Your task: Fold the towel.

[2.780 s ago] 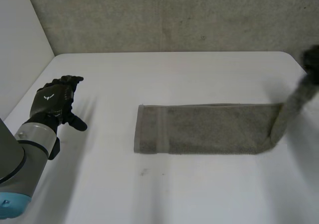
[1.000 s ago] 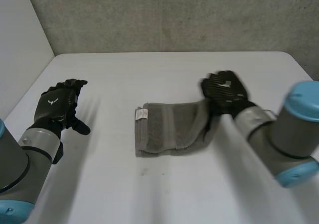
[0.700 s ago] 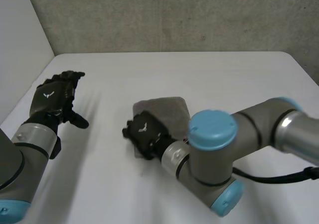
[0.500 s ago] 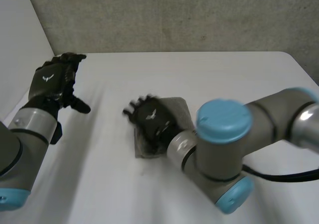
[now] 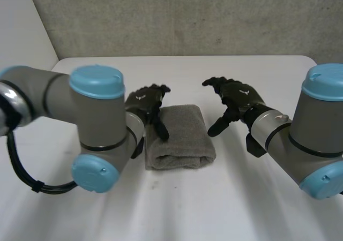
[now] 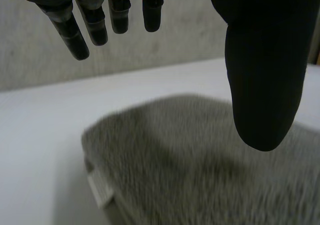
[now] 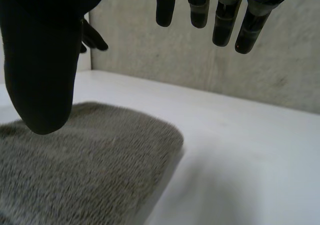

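Flanking folded grey terry towel (image 5: 181,136) on white desk (image 5: 214,203): left robot hand (image 5: 146,103), right robot hand (image 5: 236,99), both spread, empty, likely poised to neaten

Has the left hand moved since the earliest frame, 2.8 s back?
Yes. The left hand has swung in from near the table's left edge to the folded towel's left side.

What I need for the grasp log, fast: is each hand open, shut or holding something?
Left hand: open, over the folded towel, holding nothing.
Right hand: open, beside the towel, holding nothing.
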`<action>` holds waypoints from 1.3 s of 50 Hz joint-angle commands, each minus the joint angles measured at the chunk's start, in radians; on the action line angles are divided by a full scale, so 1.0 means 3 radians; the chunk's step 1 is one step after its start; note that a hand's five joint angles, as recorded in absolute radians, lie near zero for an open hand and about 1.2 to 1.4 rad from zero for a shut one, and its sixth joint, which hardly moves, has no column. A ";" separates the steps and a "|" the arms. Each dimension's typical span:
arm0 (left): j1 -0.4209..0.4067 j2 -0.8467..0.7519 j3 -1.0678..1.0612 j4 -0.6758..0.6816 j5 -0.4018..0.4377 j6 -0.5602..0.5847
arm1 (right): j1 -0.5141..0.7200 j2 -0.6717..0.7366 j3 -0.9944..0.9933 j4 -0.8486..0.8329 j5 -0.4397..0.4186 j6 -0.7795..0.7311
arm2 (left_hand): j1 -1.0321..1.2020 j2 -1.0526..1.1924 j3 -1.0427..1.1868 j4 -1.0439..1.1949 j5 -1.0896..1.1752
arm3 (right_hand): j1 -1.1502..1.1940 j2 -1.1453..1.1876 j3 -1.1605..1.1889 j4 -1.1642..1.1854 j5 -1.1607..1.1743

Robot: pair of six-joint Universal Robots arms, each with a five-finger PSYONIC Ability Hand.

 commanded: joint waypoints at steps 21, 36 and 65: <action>0.0018 0.0228 -0.0474 0.0066 -0.0506 0.0049 | 0.0227 0.0551 -0.0785 0.0456 -0.0086 -0.0764 | -0.0001 0.0033 0.0024 0.0019 -0.0099 | -0.0023 0.0016 0.0018 -0.0002 -0.0215; 0.0580 0.1579 -0.0403 -0.0087 -0.0358 0.0207 | -0.0095 -0.0784 -0.0938 0.0547 0.0864 -0.0774 | -0.0001 0.0033 0.0024 0.0019 -0.0099 | -0.0023 0.0016 0.0018 -0.0002 -0.0215; 0.0964 0.2341 -0.0377 -0.0711 0.0174 0.0545 | -0.0187 -0.0943 -0.0826 0.0962 0.0619 -0.1035 | -0.0001 0.0033 0.0024 0.0019 -0.0099 | -0.0023 0.0016 0.0018 -0.0002 -0.0215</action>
